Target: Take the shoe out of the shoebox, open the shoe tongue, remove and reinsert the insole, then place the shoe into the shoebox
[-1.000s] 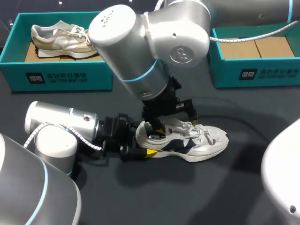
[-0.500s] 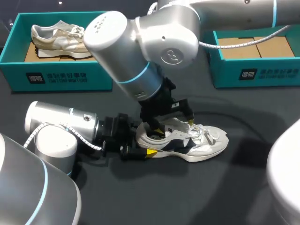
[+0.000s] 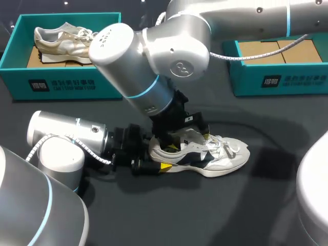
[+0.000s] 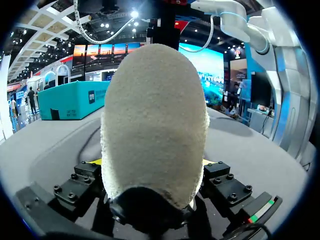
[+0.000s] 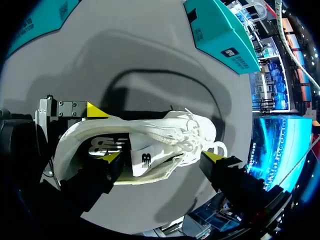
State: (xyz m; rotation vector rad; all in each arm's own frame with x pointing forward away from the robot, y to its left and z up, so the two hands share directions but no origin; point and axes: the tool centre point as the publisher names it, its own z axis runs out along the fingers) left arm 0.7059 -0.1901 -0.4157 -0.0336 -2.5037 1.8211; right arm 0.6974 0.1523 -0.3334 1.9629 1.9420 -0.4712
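While the white sneaker (image 3: 215, 156) lies on its sole on the dark worktop (image 3: 230, 215), out of the teal shoebox (image 3: 297, 82) that stands open behind it, the left jaws clamp its heel from both sides. The padded heel fills the left wrist view. The right jaws hang spread wide over the shoe's mouth and hold nothing. One yellow fingertip (image 5: 113, 157) dips into the opening behind the tongue (image 5: 146, 161), and the other fingertip (image 5: 214, 156) stands beyond the laces (image 5: 192, 134).

The step in hand looks like opening the tongue or reaching for the insole, which can be seen inside. The sneaker should be light, with a soft upper that gives under pressure and a stiffer heel and sole, so the heel is the sound place to brace it. The floppy tongue is best pinched at its free edge. The insole, likely thin and bendy, would probably lift most easily from the heel end.

A second teal box (image 3: 77, 84) holding a beige shoe (image 3: 66, 38) stands well apart.
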